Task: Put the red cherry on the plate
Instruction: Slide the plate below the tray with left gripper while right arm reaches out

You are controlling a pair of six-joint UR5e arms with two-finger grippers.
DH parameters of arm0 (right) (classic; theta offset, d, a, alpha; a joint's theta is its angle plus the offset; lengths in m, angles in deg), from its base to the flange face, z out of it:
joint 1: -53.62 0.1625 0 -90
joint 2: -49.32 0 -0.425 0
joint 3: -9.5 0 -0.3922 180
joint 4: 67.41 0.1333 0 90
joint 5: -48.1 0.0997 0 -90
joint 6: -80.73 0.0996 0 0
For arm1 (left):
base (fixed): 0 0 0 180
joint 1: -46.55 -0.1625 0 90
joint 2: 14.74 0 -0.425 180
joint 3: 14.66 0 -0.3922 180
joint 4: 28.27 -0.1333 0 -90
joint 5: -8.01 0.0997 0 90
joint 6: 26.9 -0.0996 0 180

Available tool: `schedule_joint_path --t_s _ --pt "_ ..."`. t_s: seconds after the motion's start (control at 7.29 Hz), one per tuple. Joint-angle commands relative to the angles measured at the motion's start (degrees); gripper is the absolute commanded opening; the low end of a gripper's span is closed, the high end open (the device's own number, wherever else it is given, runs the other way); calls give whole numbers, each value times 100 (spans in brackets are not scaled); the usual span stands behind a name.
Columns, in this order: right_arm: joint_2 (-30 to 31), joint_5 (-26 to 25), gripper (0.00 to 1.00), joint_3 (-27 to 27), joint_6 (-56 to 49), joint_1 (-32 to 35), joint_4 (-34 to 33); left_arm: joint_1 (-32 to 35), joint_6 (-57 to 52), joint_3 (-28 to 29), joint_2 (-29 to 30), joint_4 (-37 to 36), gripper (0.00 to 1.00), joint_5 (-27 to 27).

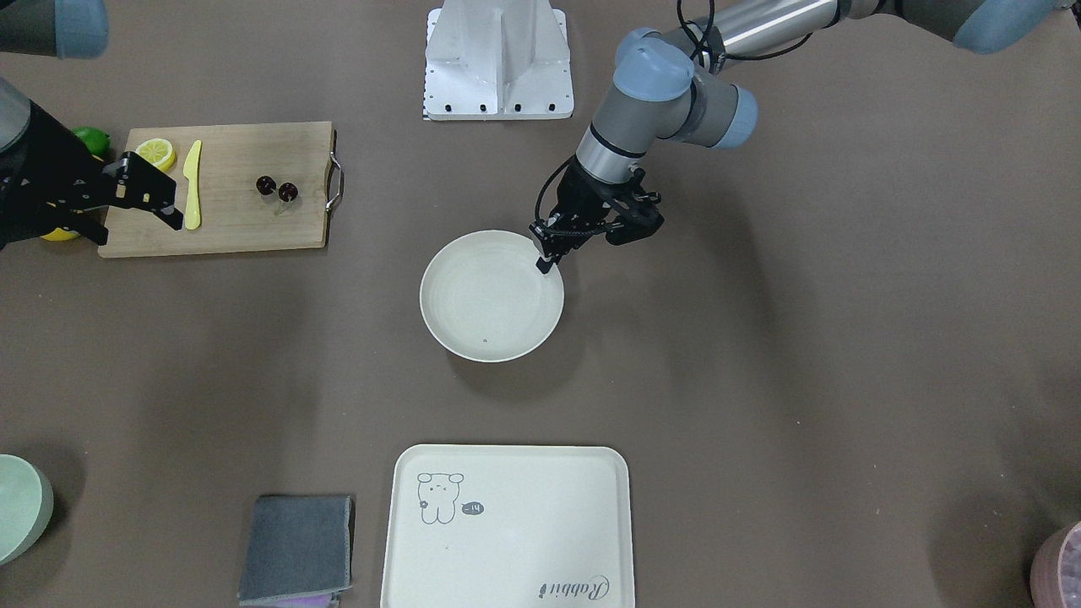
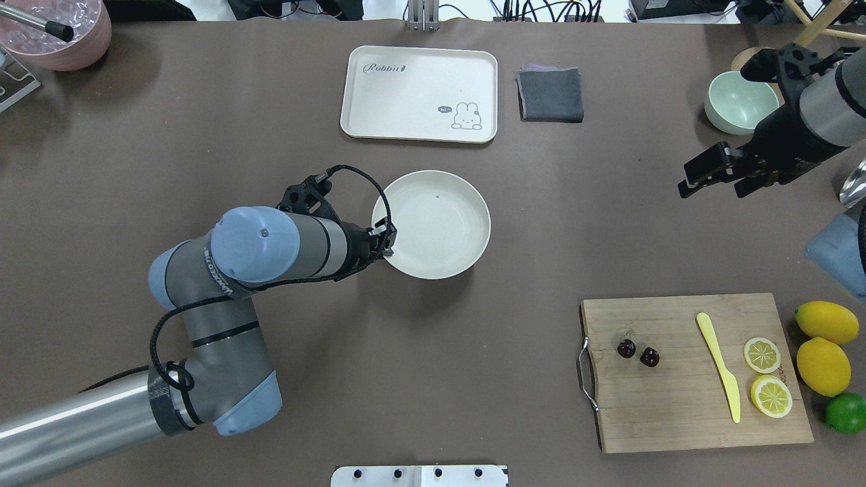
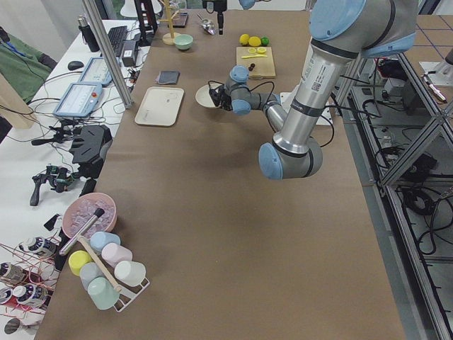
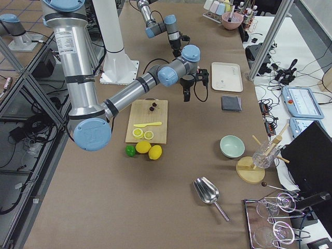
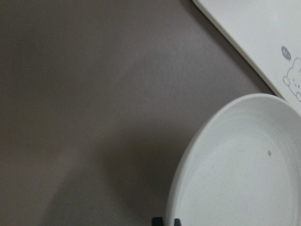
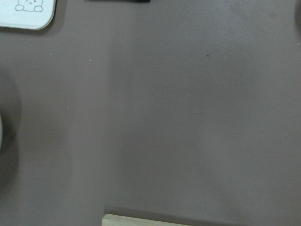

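The red cherry (image 1: 277,189) (image 2: 637,352), two dark glossy fruits on pale stems, lies on the wooden cutting board (image 1: 245,219) (image 2: 676,406). Held in the air above mid-table is the round cream plate (image 1: 490,312) (image 2: 446,230) (image 5: 244,183) with nothing on it but a dark speck. My left gripper (image 1: 543,263) (image 2: 388,249) (image 5: 166,220) is at the plate's rim on the robot's left side, its narrow fingertips closed on that rim. My right gripper (image 1: 156,198) (image 2: 710,184) hangs open and empty high over the table, beyond the board and well away from the cherry.
The board also carries a yellow knife (image 2: 720,375) and two lemon halves (image 2: 762,354); whole lemons (image 2: 823,365) and a lime (image 2: 847,412) lie beside it. Farther off are the bear tray (image 2: 419,74), a grey cloth (image 2: 550,95), a green bowl (image 2: 741,101) and a pink bowl (image 2: 57,30).
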Motion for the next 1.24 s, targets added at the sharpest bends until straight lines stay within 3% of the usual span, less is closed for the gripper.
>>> schedule_joint_path --t_s 0.0,0.41,0.55,0.82,1.1 --pt "209 -61 100 -28 232 -442 332 -278 31 36 -21 -93 0 268" --pt "271 -140 100 -28 232 -769 332 -200 -40 28 -126 -101 3 234" --pt "271 -192 100 -28 241 -856 332 -182 -100 19 -170 -93 97 259" --pt "315 -385 100 -63 241 -1285 446 133 -206 -157 -197 -101 98 199" --pt "560 -1129 100 -168 276 -1970 998 310 -680 -296 -232 -328 98 163"
